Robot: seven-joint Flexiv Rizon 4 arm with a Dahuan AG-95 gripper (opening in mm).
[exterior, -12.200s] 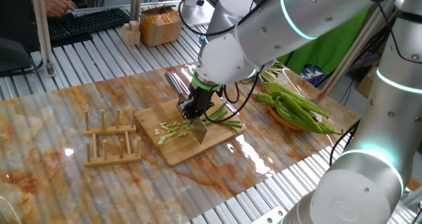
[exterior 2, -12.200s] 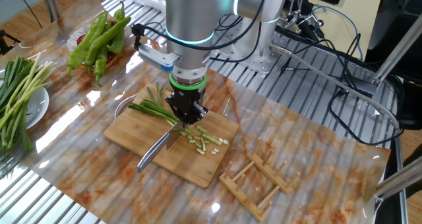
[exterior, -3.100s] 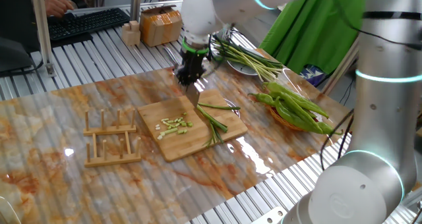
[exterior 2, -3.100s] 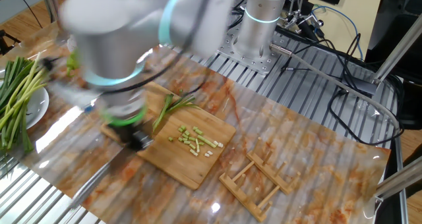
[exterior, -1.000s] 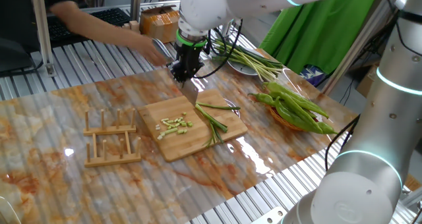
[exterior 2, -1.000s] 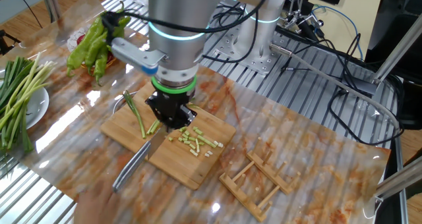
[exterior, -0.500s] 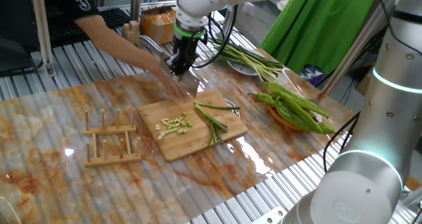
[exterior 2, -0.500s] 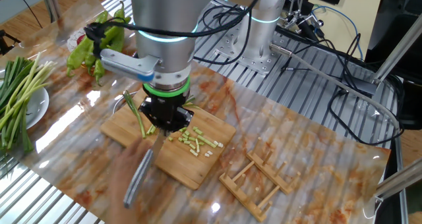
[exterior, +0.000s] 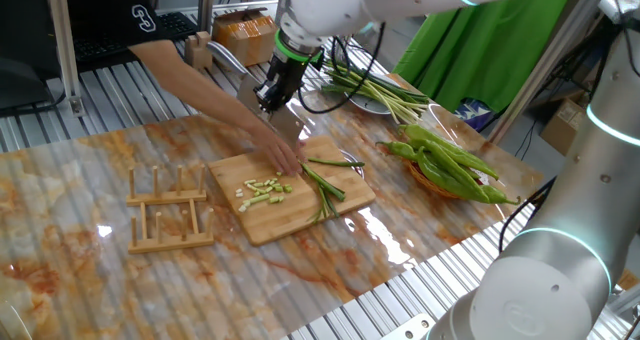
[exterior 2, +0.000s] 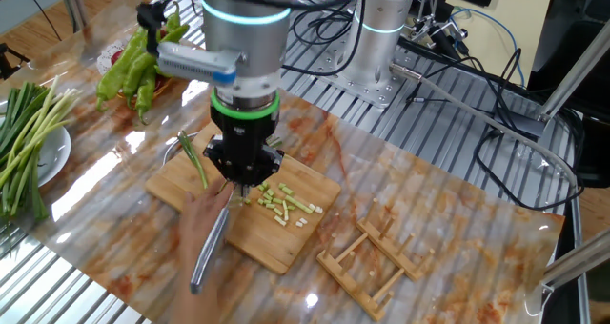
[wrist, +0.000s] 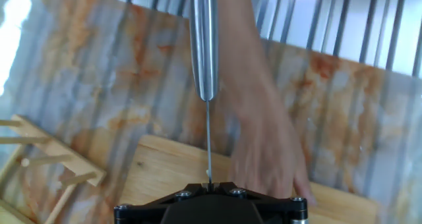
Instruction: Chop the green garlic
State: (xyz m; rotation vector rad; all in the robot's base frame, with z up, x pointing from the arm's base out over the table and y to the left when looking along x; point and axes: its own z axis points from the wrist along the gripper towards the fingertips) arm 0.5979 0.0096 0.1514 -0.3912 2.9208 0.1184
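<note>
The green garlic lies on the wooden cutting board (exterior: 290, 225) (exterior 2: 272, 248): short chopped bits (exterior: 265, 190) (exterior 2: 282, 202) at one side, a few uncut thin stalks (exterior: 322, 178) (exterior 2: 193, 157) at the other. My gripper (exterior: 268, 100) (exterior 2: 243, 178) (wrist: 210, 184) hangs above the board's far edge, shut on a steel knife (exterior 2: 208, 250) (wrist: 204, 46) whose blade shows edge-on in the hand view. A person's hand (exterior: 275, 152) (exterior 2: 198, 221) (wrist: 267, 151) rests on the board right under the knife.
A wooden rack (exterior: 170, 210) (exterior 2: 372, 257) stands beside the board. Green peppers (exterior: 450, 165) (exterior 2: 138, 62) lie in a pile. A plate of long uncut stalks (exterior: 375, 90) (exterior 2: 29, 143) sits at the table's edge. The person's arm crosses the table.
The person's arm has reached in and the hand now rests on the board by the bits. My gripper with the knife has risen a little.
</note>
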